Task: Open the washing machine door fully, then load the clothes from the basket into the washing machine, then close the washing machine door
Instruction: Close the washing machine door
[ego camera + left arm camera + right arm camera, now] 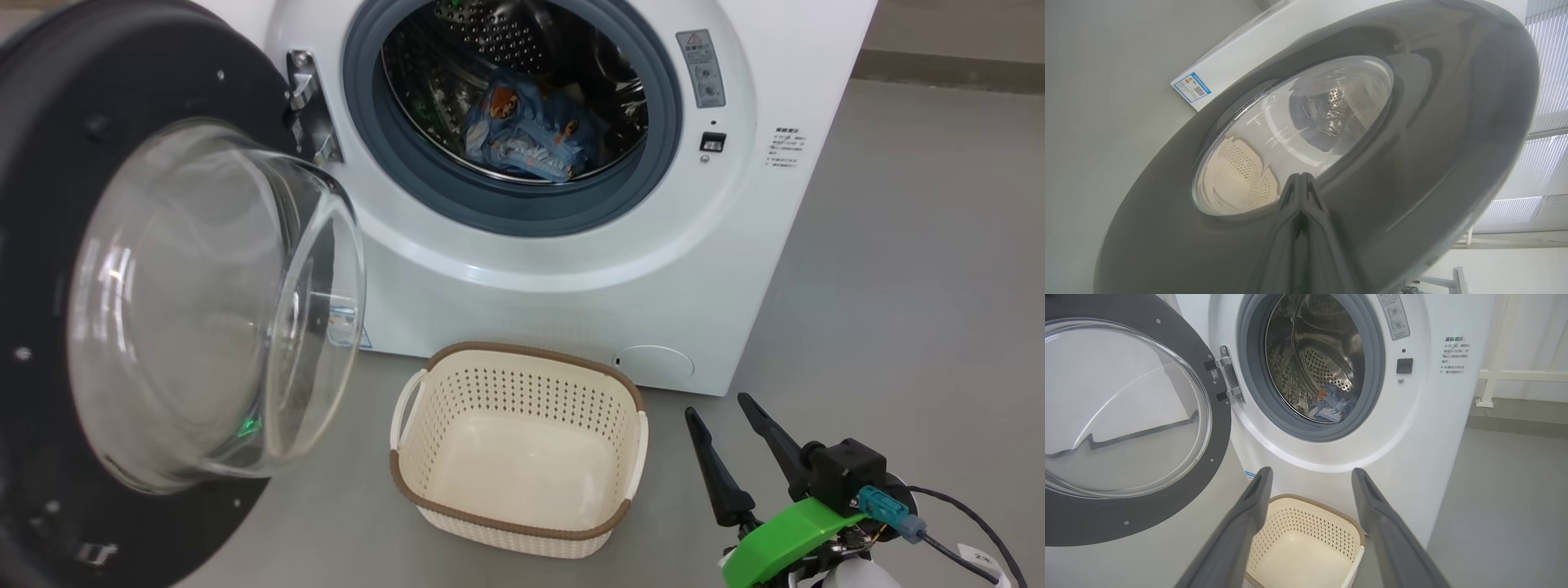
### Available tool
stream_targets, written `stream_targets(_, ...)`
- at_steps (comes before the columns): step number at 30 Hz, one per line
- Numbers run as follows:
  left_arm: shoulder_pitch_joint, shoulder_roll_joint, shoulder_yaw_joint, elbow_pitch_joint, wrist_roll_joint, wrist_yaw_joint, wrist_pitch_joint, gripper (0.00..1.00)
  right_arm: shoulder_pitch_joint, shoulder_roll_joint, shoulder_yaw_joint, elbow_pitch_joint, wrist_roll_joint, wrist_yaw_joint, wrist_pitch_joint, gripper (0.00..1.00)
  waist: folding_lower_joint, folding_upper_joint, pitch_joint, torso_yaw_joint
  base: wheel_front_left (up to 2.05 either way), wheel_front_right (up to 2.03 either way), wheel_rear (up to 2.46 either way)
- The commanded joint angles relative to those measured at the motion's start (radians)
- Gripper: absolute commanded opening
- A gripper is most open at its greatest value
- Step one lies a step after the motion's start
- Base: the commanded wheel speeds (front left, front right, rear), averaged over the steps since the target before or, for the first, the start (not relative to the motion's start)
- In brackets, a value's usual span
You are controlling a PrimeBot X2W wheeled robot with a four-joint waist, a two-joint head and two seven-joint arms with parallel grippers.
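The washing machine (571,269) (1433,428) stands with its door (49,269) (1167,347) swung out to the left, glass bowl facing me. The clothes (526,131) (1331,408), light blue with orange figures, lie inside the steel drum. On the floor in front sits the basket (416,482) (1278,516) with nothing in it. My right gripper (722,412) (1310,473) is open at the lower right, beside the basket, holding nothing. My left gripper (1301,176) is shut, its tips against the outer face of the door (1433,134) just below the window.
Grey floor (914,286) stretches to the right of the machine. A white frame leg (1486,388) stands by the wall behind. A blue energy sticker (1191,86) sits on the machine's front, seen past the door's edge. The open door takes up the space at my left.
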Motion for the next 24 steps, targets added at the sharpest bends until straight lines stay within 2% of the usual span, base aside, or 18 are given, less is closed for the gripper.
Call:
stream_targets(1, -0.010, 0.038, 0.020, -0.049, -0.015, -0.007, 0.026, 0.00, -0.008, -0.003, 0.021, -0.030, 0.009, 0.004, -0.009, 1.00, 0.0000, 0.0000, -0.008, -0.006, 0.00, 0.00, 0.00)
stream_targets(7, 0.036, -0.012, 0.004, -0.186, -0.069, 0.001, 0.106, 0.00, -0.005, -0.004, 0.025, -0.041, 0.023, 0.004, -0.009, 1.00, 0.0000, 0.0000, -0.018, -0.030, 0.00, 0.00, 0.00)
stream_targets(12, 0.079, -0.046, 0.007, -0.313, -0.095, 0.023, 0.123, 0.00, 0.000, -0.004, 0.019, -0.049, 0.026, 0.004, -0.009, 1.00, 0.0000, 0.0000, -0.020, -0.063, 0.00, 0.00, 0.00)
stream_targets(19, 0.135, -0.091, 0.002, -0.465, -0.090, 0.039, 0.104, 0.00, 0.002, 0.001, 0.015, -0.060, 0.028, 0.004, -0.009, 1.00, 0.0000, 0.0000, -0.020, -0.127, 0.00, 0.00, 0.00)
stream_targets(24, 0.139, -0.127, 0.008, -0.526, -0.082, 0.032, 0.063, 0.00, 0.002, 0.005, 0.012, -0.069, 0.025, 0.004, -0.009, 1.00, 0.0000, 0.0000, -0.013, -0.183, 0.00, 0.00, 0.00)
